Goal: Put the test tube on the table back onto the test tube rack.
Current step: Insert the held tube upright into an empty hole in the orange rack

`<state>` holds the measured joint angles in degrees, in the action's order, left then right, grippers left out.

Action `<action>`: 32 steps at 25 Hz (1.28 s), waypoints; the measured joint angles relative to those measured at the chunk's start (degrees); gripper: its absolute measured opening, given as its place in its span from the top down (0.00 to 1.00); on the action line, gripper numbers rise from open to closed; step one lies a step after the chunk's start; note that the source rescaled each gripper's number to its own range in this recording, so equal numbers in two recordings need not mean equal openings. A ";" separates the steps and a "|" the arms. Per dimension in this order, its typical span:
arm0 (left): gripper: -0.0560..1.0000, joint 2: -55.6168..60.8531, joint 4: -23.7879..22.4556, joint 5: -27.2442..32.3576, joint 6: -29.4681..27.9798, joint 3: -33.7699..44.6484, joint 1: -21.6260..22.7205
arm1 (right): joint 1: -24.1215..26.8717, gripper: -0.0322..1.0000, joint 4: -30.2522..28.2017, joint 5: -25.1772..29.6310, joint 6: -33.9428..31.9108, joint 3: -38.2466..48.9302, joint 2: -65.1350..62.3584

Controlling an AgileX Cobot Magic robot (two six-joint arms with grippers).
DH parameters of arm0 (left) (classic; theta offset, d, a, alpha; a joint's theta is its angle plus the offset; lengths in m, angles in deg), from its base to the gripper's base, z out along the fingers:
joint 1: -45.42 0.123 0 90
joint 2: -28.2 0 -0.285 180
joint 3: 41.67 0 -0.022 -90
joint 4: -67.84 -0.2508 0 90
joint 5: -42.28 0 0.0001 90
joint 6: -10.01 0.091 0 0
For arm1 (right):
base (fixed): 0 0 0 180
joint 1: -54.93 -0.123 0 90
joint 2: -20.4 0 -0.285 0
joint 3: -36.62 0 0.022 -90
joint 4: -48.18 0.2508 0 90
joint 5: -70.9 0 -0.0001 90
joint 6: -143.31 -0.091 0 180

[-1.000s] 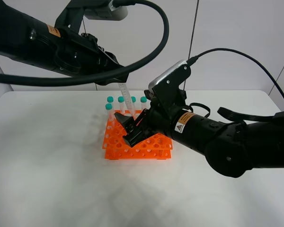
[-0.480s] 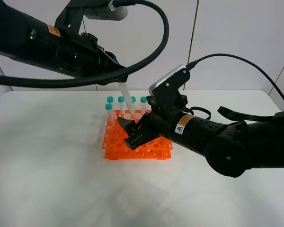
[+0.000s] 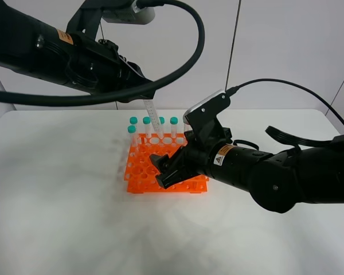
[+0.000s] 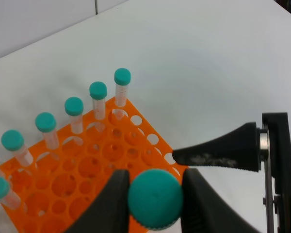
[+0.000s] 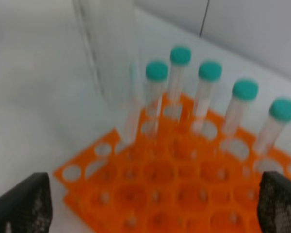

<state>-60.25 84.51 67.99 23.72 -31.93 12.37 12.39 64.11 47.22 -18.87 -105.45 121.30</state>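
The left arm reaches in from the upper left of the high view, a thick black cable (image 3: pixel 189 34) looping over it. Its left gripper (image 4: pixel 155 196) points down over the orange test tube rack (image 3: pixel 139 179), jaws clamped on the teal cap of the test tube (image 3: pixel 153 120). The tube hangs slightly tilted, its tapered tip in the air well above the rack. The right arm stretches in low from the right, and the right gripper (image 3: pixel 163 171) is over the rack's front, jaws spread wide and holding nothing. Other teal-capped tubes (image 5: pixel 156 92) stand upright along the rack's far edge. The rack sits on the white table (image 3: pixel 57 217), before a pale panelled wall (image 3: pixel 286 40) with dark seams.
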 joint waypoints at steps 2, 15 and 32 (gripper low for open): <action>0.95 0.00 0.00 0.00 0.00 0.00 0.00 | 0.00 0.09 2.25 2.26 0.59 0.00 0.00; 0.95 0.00 0.00 -0.01 0.21 0.00 0.00 | 7.25 0.09 10.78 11.60 5.21 0.00 -0.05; 0.95 0.00 0.00 -0.01 0.23 0.00 0.00 | 23.09 0.09 7.30 17.06 8.29 0.00 -0.05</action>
<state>-60.25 84.51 67.98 23.96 -31.93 12.37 35.48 71.41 64.28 -10.58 -105.45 121.25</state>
